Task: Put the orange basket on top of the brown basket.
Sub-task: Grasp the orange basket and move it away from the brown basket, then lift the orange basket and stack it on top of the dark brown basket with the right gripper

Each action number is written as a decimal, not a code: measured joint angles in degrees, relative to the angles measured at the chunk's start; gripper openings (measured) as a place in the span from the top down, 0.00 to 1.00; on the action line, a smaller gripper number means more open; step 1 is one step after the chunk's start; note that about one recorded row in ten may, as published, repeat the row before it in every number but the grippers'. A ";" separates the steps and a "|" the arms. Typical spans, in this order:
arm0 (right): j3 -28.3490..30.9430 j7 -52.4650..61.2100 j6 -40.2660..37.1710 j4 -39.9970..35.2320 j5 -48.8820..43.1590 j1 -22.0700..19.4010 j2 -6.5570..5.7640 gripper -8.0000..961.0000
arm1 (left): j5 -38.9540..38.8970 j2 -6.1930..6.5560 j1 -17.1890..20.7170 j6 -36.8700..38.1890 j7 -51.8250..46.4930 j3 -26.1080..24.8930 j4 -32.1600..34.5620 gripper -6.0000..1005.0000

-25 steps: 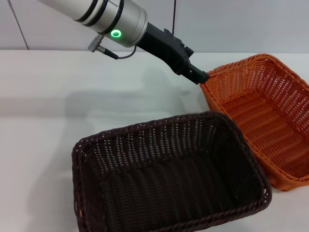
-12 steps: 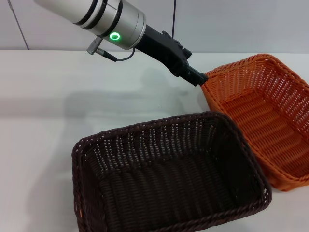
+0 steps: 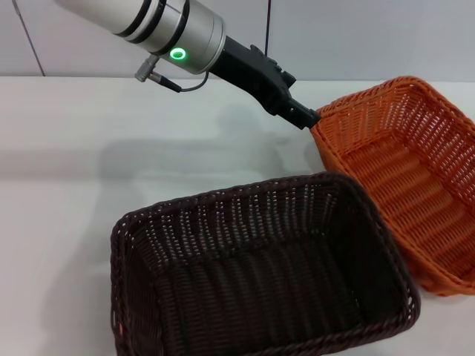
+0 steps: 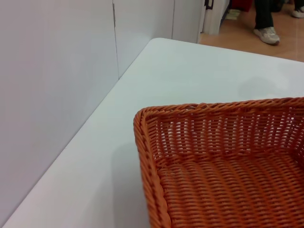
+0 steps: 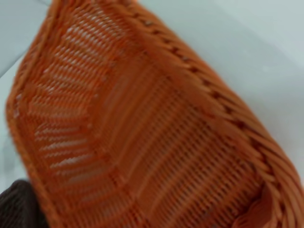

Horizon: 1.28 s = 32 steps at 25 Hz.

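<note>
Two baskets in front of me, one of each colour, on the white table (image 3: pixel 67 148). The bright orange rectangular woven basket (image 3: pixel 401 178) sits to my right and farther back, with sloping openwork sides and a braided rim, looking tilted. The dark brown rectangular woven basket (image 3: pixel 260 274) of the same build lies nearest me, its right end just beside the orange one; whether they touch I cannot tell. My left gripper (image 3: pixel 308 117) reaches in from the upper left and its black tip meets the orange basket's near-left rim corner; how far my fingers are parted I cannot tell. My left wrist camera shows the orange basket's far corner from above, plus the wall and floor beyond the table edge. My right wrist camera fills with orange weave, brown basket at one corner; my right gripper is unseen.
</note>
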 joint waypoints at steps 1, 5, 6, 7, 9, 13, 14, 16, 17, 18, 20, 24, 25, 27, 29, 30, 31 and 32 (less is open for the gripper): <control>-0.06 -0.05 0.52 -0.01 0.00 -0.17 0.00 0.32 | 0.00 -0.03 -0.03 0.05 0.02 0.00 0.01 0.14; 0.01 -0.45 2.63 -0.05 -0.01 -0.68 0.00 0.39 | 0.00 -0.10 -0.16 0.50 0.06 -0.02 0.04 0.14; 0.01 -0.45 2.63 -0.05 -0.01 -0.68 0.00 0.40 | 0.00 -0.11 -0.17 0.67 0.07 -0.01 0.04 0.14; 0.20 -0.51 3.17 -0.01 -0.01 -0.75 -0.01 0.41 | 0.00 -0.11 -0.17 0.89 0.07 -0.02 0.05 0.14; 0.76 -0.58 4.73 0.24 -0.01 -0.91 -0.18 0.44 | 0.00 -0.16 -0.22 1.38 0.07 -0.02 0.07 0.14; 1.18 -0.67 6.56 0.43 0.66 -1.11 -0.15 0.49 | 0.00 -0.38 -0.29 1.90 0.07 -0.02 0.09 0.14; 1.18 -0.67 6.56 0.43 0.66 -1.11 -0.15 0.50 | 0.00 -0.38 -0.29 1.90 0.07 -0.02 0.09 0.14; 1.17 -0.86 6.97 0.65 1.18 -1.13 -0.06 0.51 | 0.00 -0.42 -0.29 2.13 0.07 -0.02 0.17 0.14; 1.17 -0.99 7.08 0.71 1.27 -1.11 -0.02 0.52 | 0.00 -0.43 -0.29 2.29 0.07 -0.02 0.33 0.14; 1.20 -1.25 7.30 0.76 1.37 -1.00 0.03 0.52 | 0.00 -0.47 -0.29 2.67 0.07 -0.02 0.67 0.14; 1.21 -1.29 7.40 0.77 1.50 -0.96 0.03 0.53 | 0.00 -0.48 -0.29 2.81 0.07 -0.01 0.81 0.14; 1.24 -1.31 7.57 0.80 2.75 -1.05 0.03 0.56 | 0.00 -0.49 -0.21 3.22 0.07 0.11 0.87 0.14; 1.24 -1.33 7.57 0.80 3.39 -1.18 0.01 0.56 | 0.00 -0.48 -0.16 3.31 0.07 0.13 0.87 0.14; 1.26 -1.38 7.60 0.80 4.86 -1.56 -0.08 0.58 | 0.00 -0.49 -0.07 3.59 0.07 0.15 0.87 0.14; 1.28 -1.56 8.21 0.47 8.19 -2.92 -0.17 0.60 | 0.00 -0.57 0.12 4.24 0.07 0.16 0.87 0.14; 1.28 -1.56 8.21 0.47 8.19 -2.92 -0.17 0.60 | 0.00 -0.63 0.19 4.64 0.07 0.16 0.86 0.14; 1.28 -1.72 8.58 0.33 8.94 -3.27 -0.17 0.60 | 0.00 -0.73 0.25 5.26 0.07 0.13 0.84 0.14; 1.28 -1.85 9.00 0.28 9.65 -3.65 -0.15 0.60 | 0.00 -0.73 0.25 5.26 0.07 0.13 0.84 0.14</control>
